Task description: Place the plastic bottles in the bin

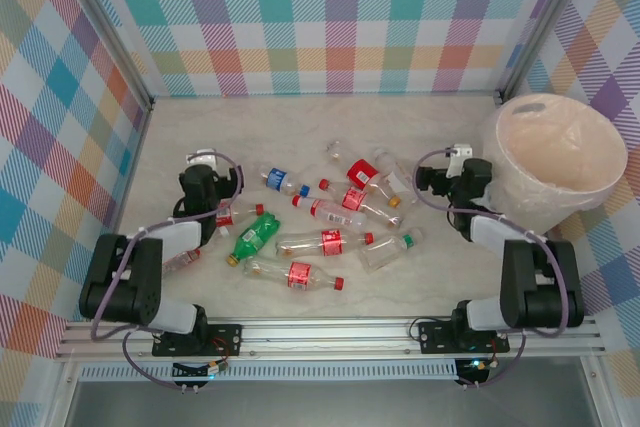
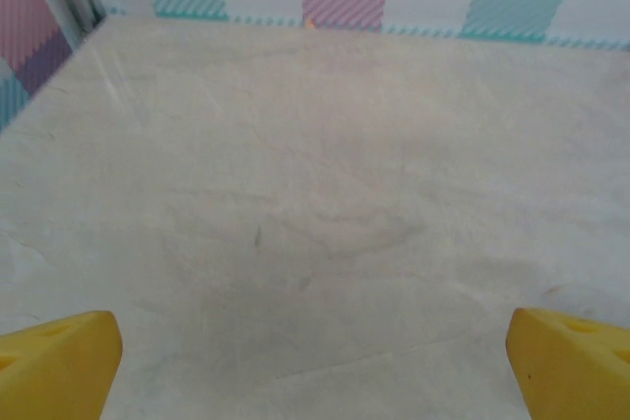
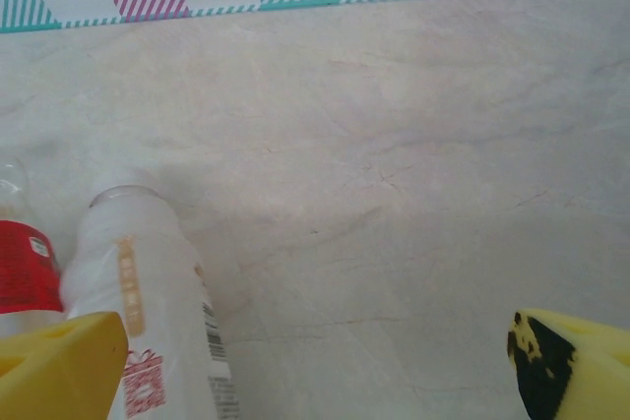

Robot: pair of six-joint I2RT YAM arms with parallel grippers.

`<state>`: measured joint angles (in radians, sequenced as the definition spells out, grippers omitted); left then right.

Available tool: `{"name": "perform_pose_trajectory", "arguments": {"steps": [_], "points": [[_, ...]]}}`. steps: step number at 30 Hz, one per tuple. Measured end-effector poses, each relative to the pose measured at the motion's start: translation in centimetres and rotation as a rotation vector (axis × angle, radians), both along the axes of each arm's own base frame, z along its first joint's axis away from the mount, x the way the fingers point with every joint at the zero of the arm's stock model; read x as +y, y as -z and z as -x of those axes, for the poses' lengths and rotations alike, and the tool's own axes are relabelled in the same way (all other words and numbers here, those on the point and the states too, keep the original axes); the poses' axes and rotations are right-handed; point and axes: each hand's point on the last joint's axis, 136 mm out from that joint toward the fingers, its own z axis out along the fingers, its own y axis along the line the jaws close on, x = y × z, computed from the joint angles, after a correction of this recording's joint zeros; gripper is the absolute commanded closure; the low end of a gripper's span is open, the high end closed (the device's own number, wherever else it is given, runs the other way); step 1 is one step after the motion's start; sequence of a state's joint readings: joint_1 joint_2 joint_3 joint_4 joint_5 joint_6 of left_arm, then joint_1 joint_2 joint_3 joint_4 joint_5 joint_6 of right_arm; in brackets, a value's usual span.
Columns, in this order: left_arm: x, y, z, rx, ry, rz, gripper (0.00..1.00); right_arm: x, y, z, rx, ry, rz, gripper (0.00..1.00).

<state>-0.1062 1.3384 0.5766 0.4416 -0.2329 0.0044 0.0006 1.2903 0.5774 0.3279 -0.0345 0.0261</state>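
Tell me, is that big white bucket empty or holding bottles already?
Apparently empty: inside the bin just bare liner is visible, though its near rim hides the deepest part.

The bottom edge is cutting off the left gripper [image 2: 313,341] in its wrist view, so that just two yellow fingertips [image 2: 59,366] are poking into the corners. The right gripper [image 3: 315,336] is being cropped likewise. Its finger [image 3: 59,366] at the picture's left is covering part of a white bottle [image 3: 148,272], whose label print is blurring past reading. A red-labelled bottle [image 3: 25,268] is running off the left edge. From above, the left arm [image 1: 165,242] is hiding most of a clear bottle [image 1: 183,260], and the right arm [image 1: 490,230] is overlapping the bin [image 1: 560,207] at its lower left.
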Motion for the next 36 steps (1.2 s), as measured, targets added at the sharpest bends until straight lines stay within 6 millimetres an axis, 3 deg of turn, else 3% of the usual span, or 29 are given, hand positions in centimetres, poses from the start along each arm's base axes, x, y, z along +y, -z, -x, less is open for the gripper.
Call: {"name": "perform_pose_trajectory", "arguments": {"steps": [8, 11, 13, 16, 18, 21, 24, 29, 36], "points": [[-0.4, -11.5, -0.7, 0.026, -0.064, 0.096, 0.00, 0.6, -5.6, 4.5, 0.130, 0.014, -0.026, 0.03], [-1.5, -14.3, -1.3, 0.058, -0.015, 0.127, 0.00, 2.1, -6.4, 5.5, 0.208, -0.006, -0.007, 0.06], [-2.5, -14.8, -2.1, 0.100, 0.032, 0.145, 0.00, 3.9, -6.2, 5.8, 0.272, -0.045, 0.024, 0.06], [-4.3, -13.3, -3.8, 0.194, 0.110, 0.165, 0.00, 6.6, -5.4, 5.0, 0.380, -0.106, 0.070, 0.08], [-5.3, -10.8, -4.4, 0.278, 0.158, 0.174, 0.00, 7.7, -4.6, 3.7, 0.448, -0.123, 0.094, 0.12], [-6.4, -6.6, -3.9, 0.421, 0.209, 0.176, 0.00, 8.4, -3.2, 1.8, 0.534, -0.117, 0.126, 0.15], [-7.1, -4.1, -3.1, 0.502, 0.243, 0.171, 0.00, 8.8, -1.4, 0.3, 0.622, -0.113, 0.157, 0.18], [-7.5, -2.8, -2.2, 0.547, 0.274, 0.147, 0.00, 9.6, 1.8, -1.7, 0.734, -0.121, 0.194, 0.15], [-7.6, -2.0, -1.7, 0.566, 0.288, 0.145, 0.00, 9.9, 5.3, -1.9, 0.839, -0.127, 0.223, 0.12]]}}
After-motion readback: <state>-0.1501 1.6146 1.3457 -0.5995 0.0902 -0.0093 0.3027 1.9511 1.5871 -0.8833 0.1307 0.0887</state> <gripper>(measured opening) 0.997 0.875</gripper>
